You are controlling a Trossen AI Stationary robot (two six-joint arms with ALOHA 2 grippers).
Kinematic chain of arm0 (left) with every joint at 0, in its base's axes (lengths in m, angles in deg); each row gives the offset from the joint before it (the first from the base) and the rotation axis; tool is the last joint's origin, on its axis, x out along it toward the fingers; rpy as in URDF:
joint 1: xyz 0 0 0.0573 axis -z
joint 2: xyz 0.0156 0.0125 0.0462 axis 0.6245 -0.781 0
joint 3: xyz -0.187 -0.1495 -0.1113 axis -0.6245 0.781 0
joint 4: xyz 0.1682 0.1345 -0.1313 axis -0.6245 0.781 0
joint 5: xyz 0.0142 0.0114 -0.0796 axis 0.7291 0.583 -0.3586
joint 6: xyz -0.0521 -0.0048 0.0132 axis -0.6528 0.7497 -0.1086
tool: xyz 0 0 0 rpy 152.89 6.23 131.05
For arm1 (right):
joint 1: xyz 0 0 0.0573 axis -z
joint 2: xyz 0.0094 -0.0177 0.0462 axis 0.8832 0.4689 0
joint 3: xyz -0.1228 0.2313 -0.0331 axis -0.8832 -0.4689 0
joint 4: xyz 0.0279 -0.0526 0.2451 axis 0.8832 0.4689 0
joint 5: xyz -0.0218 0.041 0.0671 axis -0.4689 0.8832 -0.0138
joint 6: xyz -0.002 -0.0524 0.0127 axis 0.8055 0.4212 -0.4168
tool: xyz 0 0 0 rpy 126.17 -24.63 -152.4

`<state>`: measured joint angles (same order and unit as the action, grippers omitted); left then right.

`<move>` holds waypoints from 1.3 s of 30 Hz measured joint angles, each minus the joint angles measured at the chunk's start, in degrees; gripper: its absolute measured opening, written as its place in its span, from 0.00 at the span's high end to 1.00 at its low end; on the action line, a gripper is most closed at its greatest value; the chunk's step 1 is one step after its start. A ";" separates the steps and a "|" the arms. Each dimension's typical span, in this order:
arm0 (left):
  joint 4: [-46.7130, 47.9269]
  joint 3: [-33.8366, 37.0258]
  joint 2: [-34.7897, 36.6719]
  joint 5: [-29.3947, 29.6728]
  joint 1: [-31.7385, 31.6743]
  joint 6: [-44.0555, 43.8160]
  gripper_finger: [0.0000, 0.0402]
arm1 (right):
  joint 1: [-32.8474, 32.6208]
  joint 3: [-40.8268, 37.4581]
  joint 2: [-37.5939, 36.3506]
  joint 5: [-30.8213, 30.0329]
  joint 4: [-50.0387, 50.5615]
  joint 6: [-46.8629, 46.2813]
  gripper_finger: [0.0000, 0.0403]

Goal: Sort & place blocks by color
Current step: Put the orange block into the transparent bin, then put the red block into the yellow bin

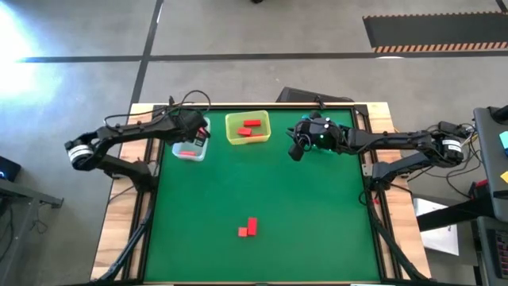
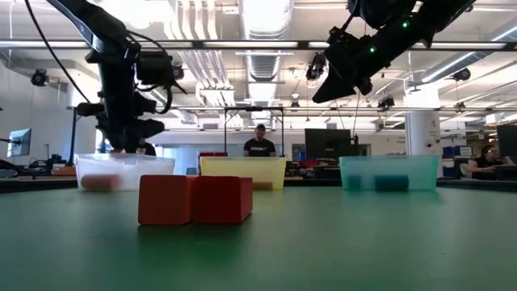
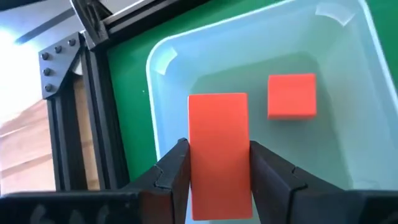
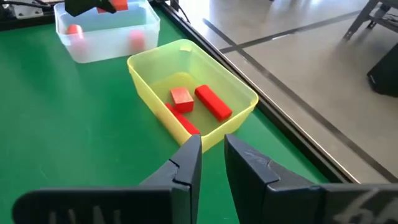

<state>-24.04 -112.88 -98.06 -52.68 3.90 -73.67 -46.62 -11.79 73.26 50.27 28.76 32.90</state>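
The left gripper (image 3: pixel 219 163) hangs directly over the clear bin (image 1: pixel 190 149) and grips an orange-red bar (image 3: pixel 218 149), 1 finger on each long side. The bar's long axis runs across the fingers, so it lies roughly level over the bin, straight above the floor of it. Below and just to one side lies 1 orange-red cube (image 3: pixel 291 95) already in that bin, apart from the bar. The coming move likely turns on this: the bin floor is straight beneath the held bar, so letting go should drop it in beside the cube, with little chance of catching the rim.

The right gripper (image 4: pixel 212 163) hovers above the table just beside the yellow bin (image 1: pixel 248 127), on the side away from the clear bin, its fingers slightly parted and holding nothing. The yellow bin holds 3 red blocks (image 4: pixel 196 106), 2 bars and a cube, the bars lying roughly in line with its long walls.

2 red blocks (image 1: pixel 248 228) sit touching each other on the green mat (image 1: pixel 317 214), well apart from the clear bin, toward the table's near edge. In the high view neither arm looks clearly nearer to them. A teal bin (image 2: pixel 389 172) shows in the low view, with something dark inside it.
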 joint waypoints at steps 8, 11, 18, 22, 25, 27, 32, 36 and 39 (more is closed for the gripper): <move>-2.06 1.21 -0.02 0.08 -1.01 0.78 0.56 | 0.25 0.00 0.47 -0.06 -4.63 7.44 0.85; -2.84 1.21 -0.02 0.14 -1.05 0.80 0.54 | 0.96 0.01 1.37 0.01 -9.97 12.49 0.85; -2.53 -0.20 0.32 -4.64 -0.22 -1.18 0.53 | 0.42 0.02 1.11 1.60 -10.49 -0.24 0.87; -3.06 -0.98 1.86 -9.15 2.99 -0.76 0.53 | -4.31 0.02 -0.83 8.66 -7.87 -7.58 0.87; -3.99 -0.85 3.03 -7.05 6.88 2.37 0.53 | -10.16 0.02 -1.91 9.14 -2.10 -7.63 0.87; -4.39 -0.85 3.82 -3.86 9.85 4.38 0.53 | -14.23 0.02 -1.81 8.39 0.06 -7.61 0.87; -6.26 -1.36 6.03 -0.19 16.27 5.33 0.53 | -24.33 0.02 0.49 -1.72 -0.97 -13.47 0.87; -8.27 -1.70 8.50 -0.32 20.84 6.05 0.52 | -30.99 0.02 3.46 -7.02 -3.66 -16.97 0.87; -9.68 -1.70 10.00 -0.31 23.88 7.25 0.52 | -34.19 0.02 6.41 -10.14 -5.50 -20.40 0.87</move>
<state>-33.72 -114.58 -88.07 -52.99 27.79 -66.41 -80.81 -11.77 79.67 40.14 23.27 12.50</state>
